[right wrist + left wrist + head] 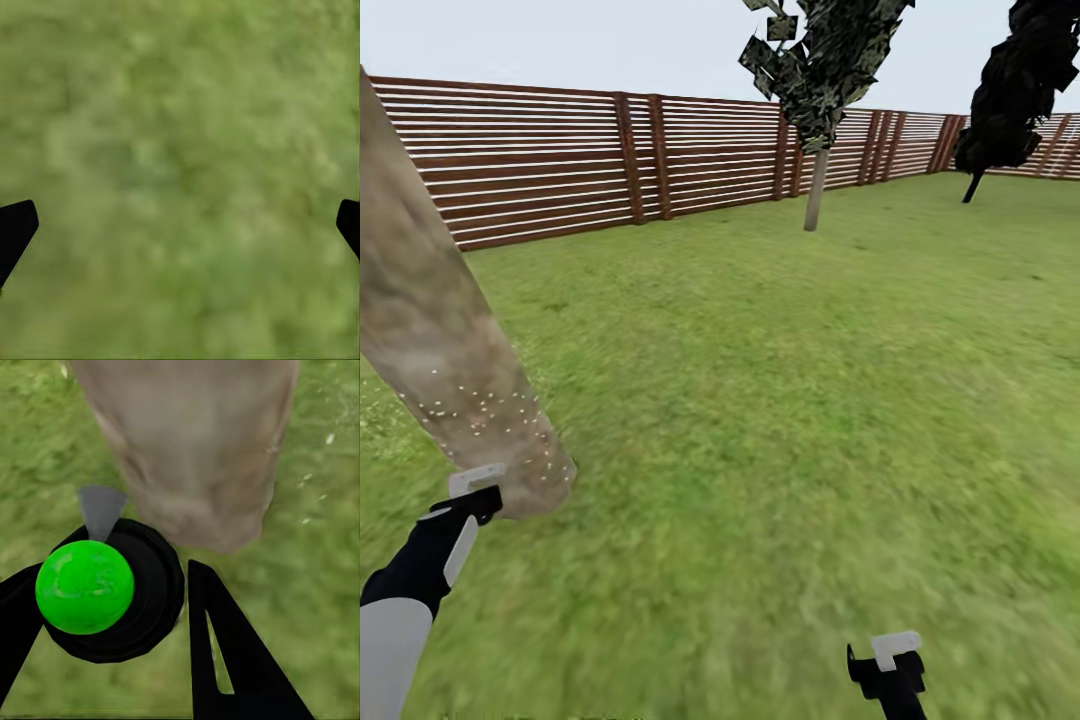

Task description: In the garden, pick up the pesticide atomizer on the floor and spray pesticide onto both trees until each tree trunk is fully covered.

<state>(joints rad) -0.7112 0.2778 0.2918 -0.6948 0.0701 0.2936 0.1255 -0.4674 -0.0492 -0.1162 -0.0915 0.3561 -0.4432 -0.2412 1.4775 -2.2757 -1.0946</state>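
Green and round, the atomizer (85,586) top sits on a black body clamped between the two black fingers (232,652) of the left tool (112,615), seen in the left wrist view. A grey cone-shaped nozzle (100,510) on it points at the trunk (195,442), which stands just beyond, its base meeting the grass (322,585).

From the head view, the left tool (475,495) is at the lower left, right beside the foot of the trunk (430,320). That thick, mottled grey-brown trunk leans across the left side of the view. Tiny white specks of pesticide (485,410) dot its lower part, thickest near the base; higher up the bark looks bare.

At the bottom right of the head view, the right tool (890,665) hangs above the grass (790,400), well apart from the trunk. In the right wrist view its two black fingertips (15,229) stand far apart at the edges, with blurred grass (180,172) between them and nothing held.

Farther off, a brown slatted fence (540,160) runs along the back of the lawn. Two thin-trunked small trees stand near it, one (820,80) around the middle, another (1015,90) at the far right, both with dark foliage. Pale sky (560,40) shows above the fence.
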